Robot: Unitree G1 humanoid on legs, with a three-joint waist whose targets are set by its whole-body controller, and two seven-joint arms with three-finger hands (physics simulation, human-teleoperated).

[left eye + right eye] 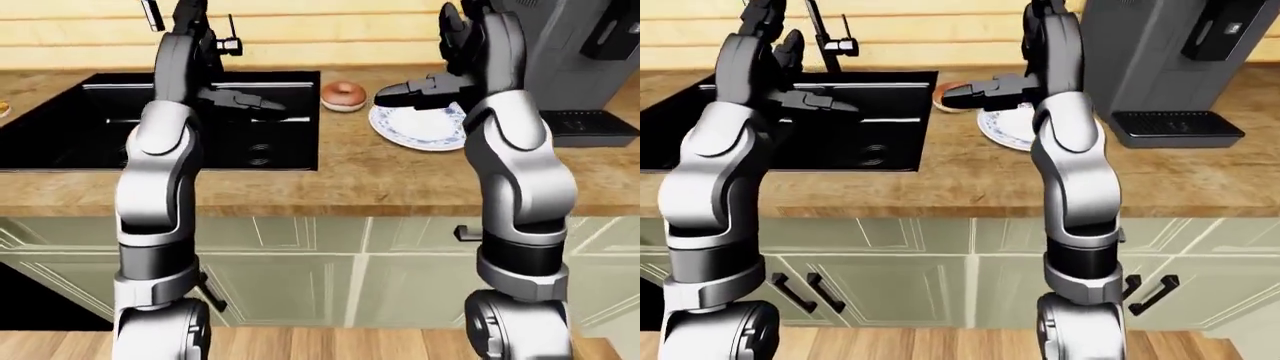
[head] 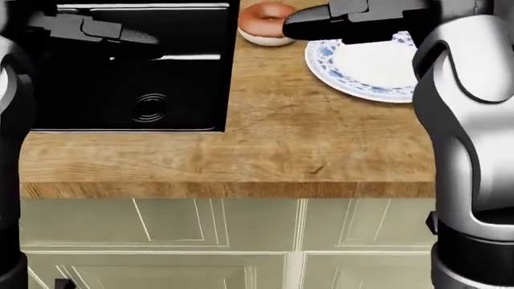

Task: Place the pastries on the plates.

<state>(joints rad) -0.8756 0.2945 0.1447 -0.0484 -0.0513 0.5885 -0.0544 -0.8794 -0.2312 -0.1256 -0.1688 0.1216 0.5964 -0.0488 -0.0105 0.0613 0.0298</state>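
Wooden surface [image 2: 321, 150] across the head view, with pale green cabinet doors [image 2: 217, 241] below its near edge. Black sink [image 2: 120, 90] sunk into the surface's left part, filling the upper left of the head view; faucet [image 1: 825, 34] standing at its far edge in the right-eye view. One pastry, a glazed doughnut [image 1: 343, 94], lying on the surface just beside the sink's right rim, towards the far edge. Blue-patterned white plate [image 2: 369, 69] on the surface just right of the doughnut, close but apart from it, nothing lying on its visible part. Grey coffee machine [image 1: 1170, 67] on the surface further right, near the wall.

Left robot hand [image 2: 120, 35] held out over the sink, dark fingers stretched flat and pointing right, clasping nothing, fingers lying close together. Right robot hand [image 2: 321, 24] hanging above the plate's left rim, fingertips pointing left and reaching the doughnut's right side in the head view; contact with the doughnut impossible to tell. Fingers of this hand extended, not wrapped round anything. Both forearms raised, silver upper arms framing the left and right edges of the head view.
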